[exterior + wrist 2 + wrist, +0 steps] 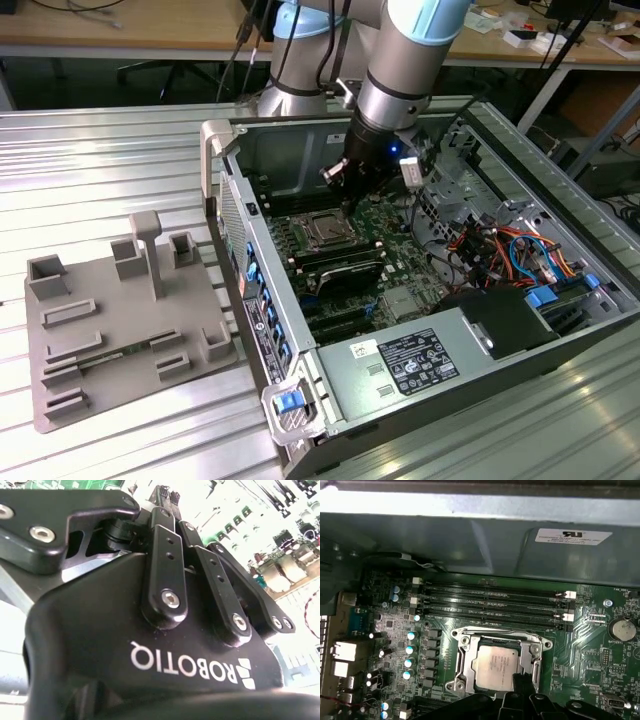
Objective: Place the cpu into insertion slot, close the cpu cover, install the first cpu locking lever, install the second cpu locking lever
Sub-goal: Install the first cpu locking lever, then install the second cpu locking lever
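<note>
Already seated, dull silver-grey square cpu [495, 666] in motherboard socket, thin silvery metal cpu cover [496, 639] frame closed flat around it, black robot gripper [345, 180] just above socket inside open computer case [560, 160], fingers closed, grey plastic fixture tray [120, 330] well apart at the exterior view's left

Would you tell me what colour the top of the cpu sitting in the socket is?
Dull silver-grey; the cpu shows best in the first wrist view.
</note>
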You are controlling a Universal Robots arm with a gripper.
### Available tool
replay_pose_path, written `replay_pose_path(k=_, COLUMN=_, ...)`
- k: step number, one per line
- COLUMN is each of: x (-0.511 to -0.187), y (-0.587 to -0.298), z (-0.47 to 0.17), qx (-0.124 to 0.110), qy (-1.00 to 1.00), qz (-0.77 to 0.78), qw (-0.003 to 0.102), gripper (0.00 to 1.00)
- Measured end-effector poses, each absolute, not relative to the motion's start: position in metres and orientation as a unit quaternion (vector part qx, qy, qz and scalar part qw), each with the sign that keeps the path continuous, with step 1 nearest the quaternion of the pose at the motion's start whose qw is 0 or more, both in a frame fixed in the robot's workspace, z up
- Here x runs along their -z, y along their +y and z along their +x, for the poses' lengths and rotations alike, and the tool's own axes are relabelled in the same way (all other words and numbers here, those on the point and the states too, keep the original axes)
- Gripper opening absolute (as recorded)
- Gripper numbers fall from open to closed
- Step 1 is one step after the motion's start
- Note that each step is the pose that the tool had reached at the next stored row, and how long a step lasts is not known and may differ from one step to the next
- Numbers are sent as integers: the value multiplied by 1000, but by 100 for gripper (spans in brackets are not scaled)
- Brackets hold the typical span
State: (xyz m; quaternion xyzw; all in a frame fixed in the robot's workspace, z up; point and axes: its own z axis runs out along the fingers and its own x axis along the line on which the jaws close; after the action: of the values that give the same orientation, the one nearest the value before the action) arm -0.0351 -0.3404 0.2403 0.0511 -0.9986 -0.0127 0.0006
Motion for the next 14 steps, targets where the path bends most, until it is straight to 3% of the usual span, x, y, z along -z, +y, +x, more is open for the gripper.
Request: replay_pose_path(k=14, x=-241, y=-340, z=-35, qx=13, qy=-999, qz=51, qw=1, gripper=11)
